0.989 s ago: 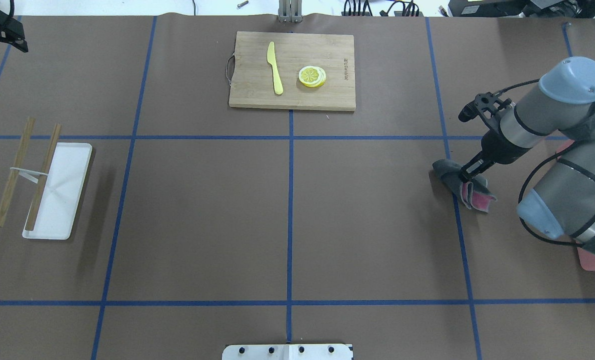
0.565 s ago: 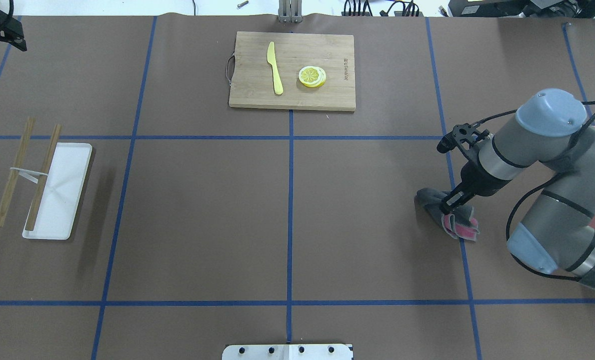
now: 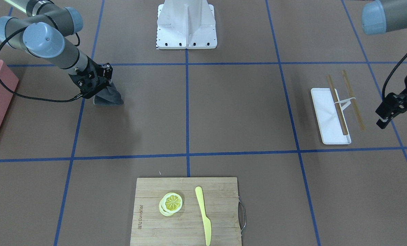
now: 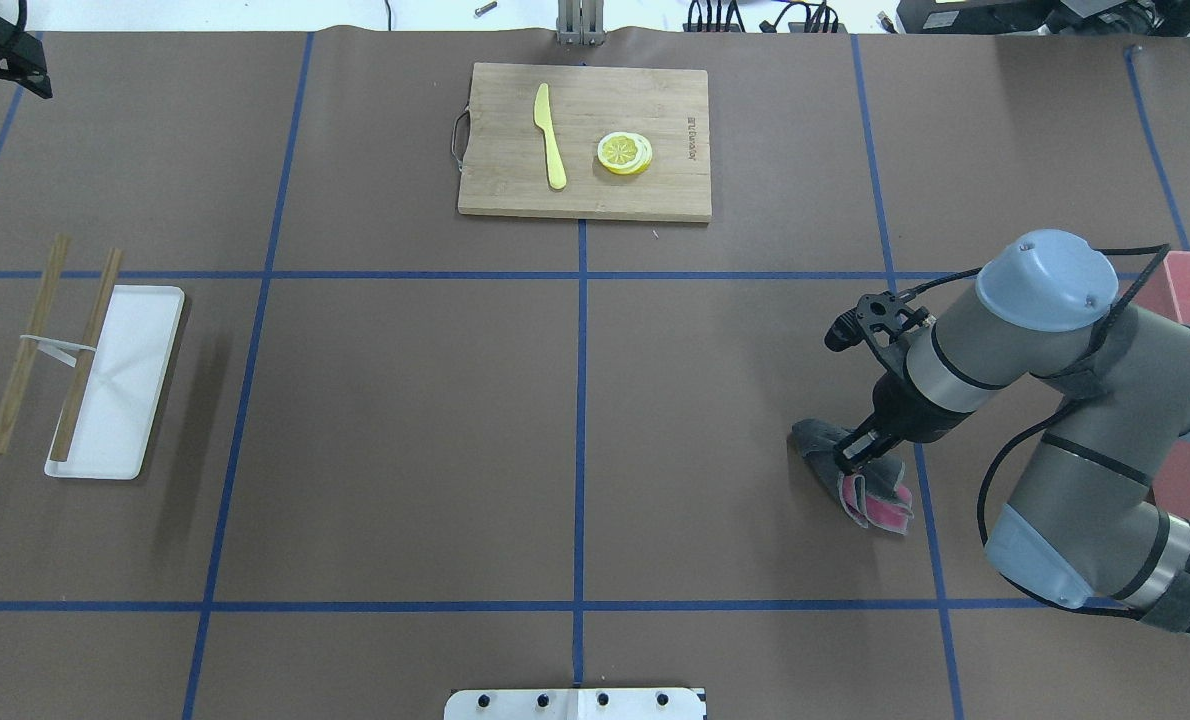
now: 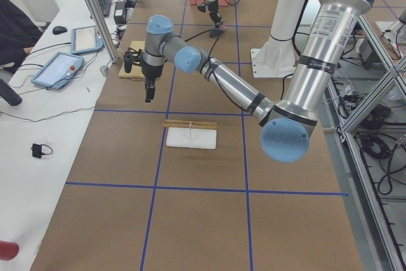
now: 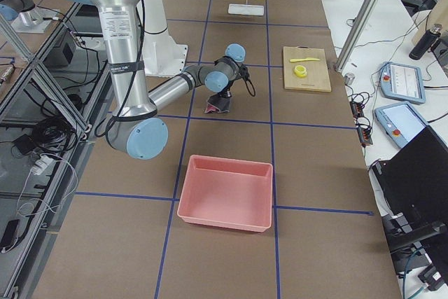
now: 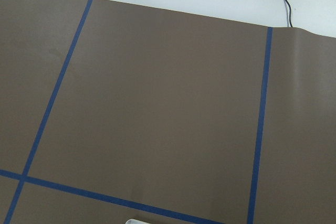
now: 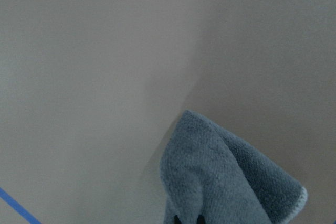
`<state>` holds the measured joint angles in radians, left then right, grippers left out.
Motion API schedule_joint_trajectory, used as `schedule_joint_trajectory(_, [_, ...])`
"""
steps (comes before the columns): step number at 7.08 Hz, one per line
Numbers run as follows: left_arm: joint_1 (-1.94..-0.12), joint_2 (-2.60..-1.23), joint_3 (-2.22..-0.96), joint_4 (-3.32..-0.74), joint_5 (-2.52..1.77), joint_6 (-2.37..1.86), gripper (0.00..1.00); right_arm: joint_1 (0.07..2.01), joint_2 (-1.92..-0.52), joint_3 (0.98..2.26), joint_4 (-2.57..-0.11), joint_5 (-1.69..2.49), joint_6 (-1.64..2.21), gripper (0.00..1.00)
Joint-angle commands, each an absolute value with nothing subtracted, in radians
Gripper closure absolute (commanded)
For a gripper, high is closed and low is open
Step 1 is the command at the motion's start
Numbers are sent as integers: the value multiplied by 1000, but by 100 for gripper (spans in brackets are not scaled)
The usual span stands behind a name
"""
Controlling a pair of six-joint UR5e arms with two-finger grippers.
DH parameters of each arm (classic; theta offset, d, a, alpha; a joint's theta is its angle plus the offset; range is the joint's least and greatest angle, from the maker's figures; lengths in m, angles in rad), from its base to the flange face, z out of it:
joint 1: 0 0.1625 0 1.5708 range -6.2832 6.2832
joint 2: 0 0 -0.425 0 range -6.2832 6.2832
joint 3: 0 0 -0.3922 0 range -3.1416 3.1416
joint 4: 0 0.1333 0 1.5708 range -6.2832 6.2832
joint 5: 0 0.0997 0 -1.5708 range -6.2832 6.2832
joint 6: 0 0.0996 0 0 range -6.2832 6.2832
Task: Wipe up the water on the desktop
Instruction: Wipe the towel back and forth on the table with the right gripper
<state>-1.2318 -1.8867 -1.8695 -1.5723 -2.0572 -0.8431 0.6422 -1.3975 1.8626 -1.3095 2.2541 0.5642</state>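
The tips of my right gripper point(image 4: 852, 457) are buried in the folds of the cloth point(image 4: 817, 440) — my wrist camera's lower edge crops them too. My left gripper point(image 4: 10, 70) is cropped at the overhead corner — how its jaws stand, I cannot tell. Wetness on the desktop point(image 4: 405, 420) is too faint to tell.

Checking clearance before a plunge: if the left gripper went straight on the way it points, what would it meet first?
Probably bare desktop; the left gripper points down, nothing shows beneath it.

The right claw point(image 4: 849, 461) pinches a grey-pink cloth point(image 4: 872, 493) on the desktop point(image 4: 405, 420).
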Motion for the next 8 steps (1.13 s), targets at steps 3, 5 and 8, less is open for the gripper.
schedule_joint_trajectory(3, [-1230, -1884, -1865, -1572, -2057, -844, 2, 737, -1258, 1706, -1318, 2244, 558, 100])
schedule_joint_trajectory(5, [-1229, -1884, -1865, -1572, -2057, -845, 2, 839, -1230, 1627, -1319, 2258, 469, 100])
schedule_joint_trajectory(8, [-1229, -1888, -1865, -1572, -2057, -847, 2, 1001, -1187, 1572, -1316, 2312, 407, 100])
